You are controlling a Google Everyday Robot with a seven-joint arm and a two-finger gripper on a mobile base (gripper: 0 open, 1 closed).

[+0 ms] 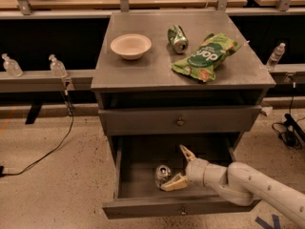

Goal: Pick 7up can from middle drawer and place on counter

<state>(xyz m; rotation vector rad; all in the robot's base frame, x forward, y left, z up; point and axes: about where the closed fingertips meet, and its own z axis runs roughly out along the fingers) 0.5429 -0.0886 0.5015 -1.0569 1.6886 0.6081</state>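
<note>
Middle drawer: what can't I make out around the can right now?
Camera view:
- Open end effector, in the shallow grey middle drawer beside the small silvery-grey 7up can: contact unclear.
- Can: label too small; part hidden by the lower finger.
- Drawer's right floor: hidden by the white arm.
</note>
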